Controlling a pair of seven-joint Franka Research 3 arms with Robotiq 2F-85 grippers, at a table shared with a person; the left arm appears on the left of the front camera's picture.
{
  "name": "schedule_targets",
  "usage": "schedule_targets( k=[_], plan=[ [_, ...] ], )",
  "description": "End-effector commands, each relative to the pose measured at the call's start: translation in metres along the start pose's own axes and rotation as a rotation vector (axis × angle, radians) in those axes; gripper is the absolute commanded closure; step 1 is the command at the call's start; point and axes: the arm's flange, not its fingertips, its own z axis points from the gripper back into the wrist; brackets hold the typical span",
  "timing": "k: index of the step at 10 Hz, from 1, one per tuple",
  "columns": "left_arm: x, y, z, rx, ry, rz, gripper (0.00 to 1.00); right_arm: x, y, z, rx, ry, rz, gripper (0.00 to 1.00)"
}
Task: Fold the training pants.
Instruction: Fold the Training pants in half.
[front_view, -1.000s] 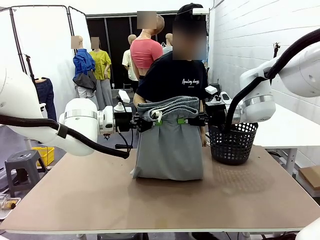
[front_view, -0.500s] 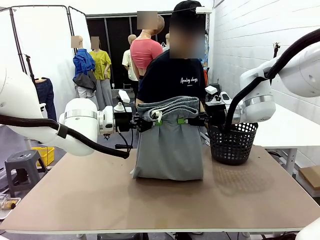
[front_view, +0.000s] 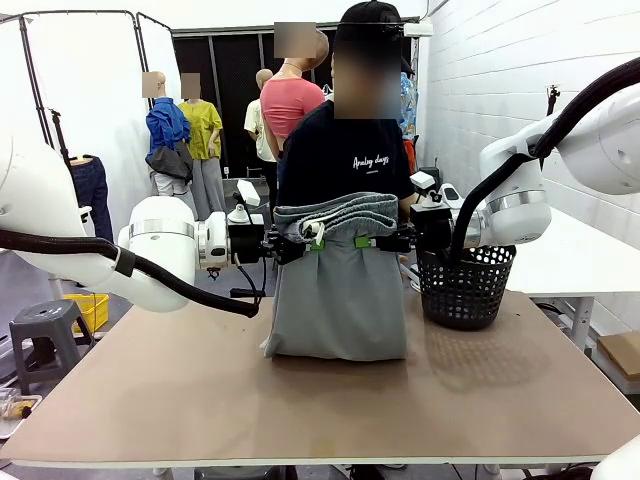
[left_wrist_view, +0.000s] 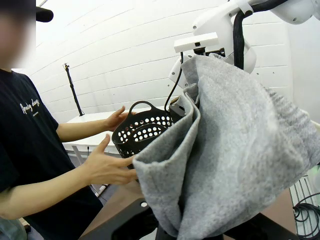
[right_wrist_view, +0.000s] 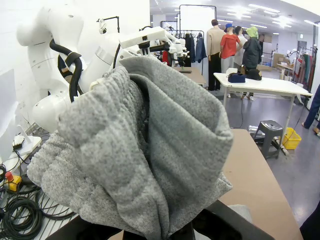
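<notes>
The light grey training pants (front_view: 340, 290) hang above the middle of the table, their lower end resting on the tabletop. My left gripper (front_view: 308, 243) is shut on the pants' upper left edge and my right gripper (front_view: 366, 241) is shut on the upper right edge, with the bunched waistband (front_view: 338, 213) draped over both. Grey fabric (left_wrist_view: 235, 150) covers the fingers in the left wrist view. Folded cloth (right_wrist_view: 145, 150) hides the fingers in the right wrist view too. A person (front_view: 350, 150) stands right behind the pants, both hands (left_wrist_view: 107, 162) near the basket.
A black mesh basket (front_view: 466, 285) stands on the table at the right, close to my right arm. The brown tabletop (front_view: 300, 400) stretches toward the front edge. A white table (front_view: 570, 250) is at the far right, a grey stool (front_view: 45, 335) at the left.
</notes>
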Motion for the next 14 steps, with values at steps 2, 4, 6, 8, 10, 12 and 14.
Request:
schedule_targets(
  k=[2,4,6,8,10,12,14],
  plan=[
    [0.004,0.001,0.001,0.013,-0.006,-0.004,1.00,0.001,0.001,0.000,0.003,-0.005,0.001,1.00],
    [0.004,0.001,0.001,0.013,-0.006,-0.004,1.00,0.001,0.001,0.000,0.003,-0.005,0.001,1.00],
    [0.004,0.001,0.001,0.013,-0.006,-0.004,1.00,0.001,0.001,0.000,0.003,-0.005,0.001,1.00],
    [-0.002,0.001,-0.003,-0.004,0.004,0.012,1.00,0.001,-0.003,0.003,0.019,-0.007,-0.011,1.00],
    [-0.002,0.009,-0.007,-0.021,0.006,0.016,1.00,0.008,-0.011,0.007,0.009,-0.022,0.002,1.00],
    [0.003,0.021,-0.009,-0.012,0.010,0.002,1.00,0.014,-0.025,0.010,-0.003,-0.027,0.012,1.00],
    [0.011,0.035,-0.013,0.004,0.020,-0.022,1.00,0.021,-0.038,0.012,-0.020,-0.020,0.020,1.00]
  ],
)
